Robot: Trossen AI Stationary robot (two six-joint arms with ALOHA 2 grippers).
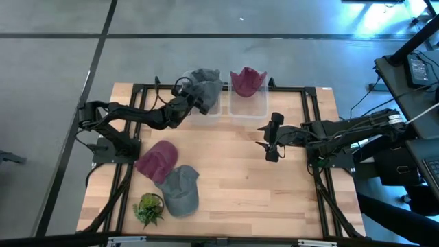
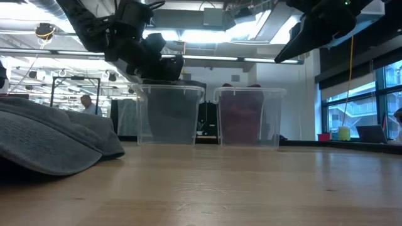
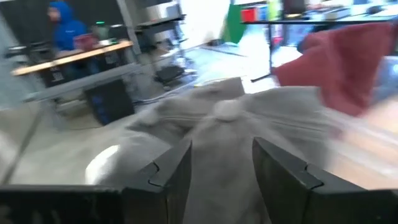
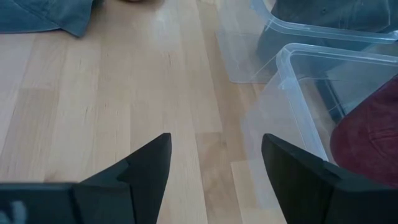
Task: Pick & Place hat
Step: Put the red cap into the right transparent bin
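– Jaws of the left gripper point(image 1: 194, 101)?
– Apart, right over the grey hat point(image 1: 206, 84) on the left bin point(image 1: 211, 110), upper middle.
– And the right gripper point(image 1: 271, 140)?
– Wide, empty, mid-bench, farther from the two hats point(image 1: 168, 175) lower left.

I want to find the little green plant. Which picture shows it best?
The high view: the green plant sits whole near the table's front left corner, just left of the grey hat. It does not appear in the low view or in either wrist view.
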